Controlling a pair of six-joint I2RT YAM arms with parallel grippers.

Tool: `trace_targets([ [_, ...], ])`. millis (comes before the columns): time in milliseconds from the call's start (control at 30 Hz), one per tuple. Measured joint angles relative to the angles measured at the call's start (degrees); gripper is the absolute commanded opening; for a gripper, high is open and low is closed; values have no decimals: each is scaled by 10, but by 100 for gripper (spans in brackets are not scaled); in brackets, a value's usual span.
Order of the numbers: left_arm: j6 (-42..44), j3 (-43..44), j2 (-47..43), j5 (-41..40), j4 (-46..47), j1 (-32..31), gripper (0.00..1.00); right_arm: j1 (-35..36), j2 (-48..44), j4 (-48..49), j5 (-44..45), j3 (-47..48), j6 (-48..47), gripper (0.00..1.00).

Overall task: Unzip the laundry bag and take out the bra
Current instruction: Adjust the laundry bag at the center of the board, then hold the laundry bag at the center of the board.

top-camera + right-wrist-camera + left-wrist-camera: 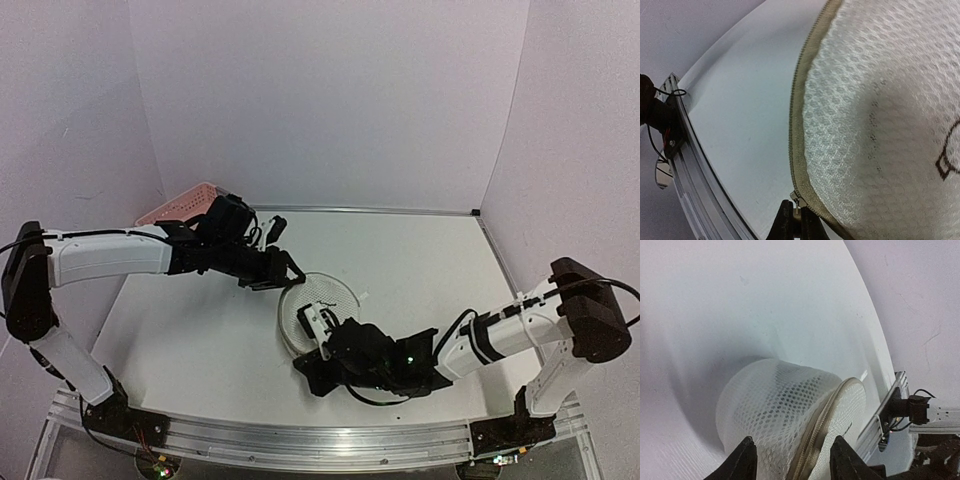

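While looking down from above, find laundry bag point(322, 300) tilted on counter point(200, 340), just below frame centre. Log left tool point(792, 452) as released: fingers point(744, 462) spread either side of zip rim point(815, 435), bottom of left wrist frame; contact not clear. Log right tool point(792, 222) as clenched on zip pull point(796, 202), bottom edge of right wrist frame. Spot black logo point(946, 162) at that frame's right edge. Note pink basket point(180, 207) upper left of top frame, well apart.

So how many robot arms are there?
2. The left arm reaches from the left, the left gripper open at the laundry bag's far rim. The right arm reaches from the right, the right gripper pinching the zip pull.
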Motion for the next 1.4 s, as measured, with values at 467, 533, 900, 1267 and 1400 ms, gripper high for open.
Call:
trace_targets([
  [467, -27, -42, -215, -153, -75, 6, 78, -4, 85, -6, -13, 142, -20, 0],
  [533, -42, -65, -242, -150, -75, 6, 78, -4, 85, -10, -13, 142, -22, 0],
  [900, -104, -160, -225, -62, -68, 6, 78, -7, 85, -14, -12, 142, -20, 0],
  [1267, -141, -217, -189, 21, 12, 5, 77, -7, 85, -14, -12, 137, -18, 0],
  [1400, -148, -226, -182, 33, 19, 6, 70, -7, 85, -14, -12, 137, -18, 0],
])
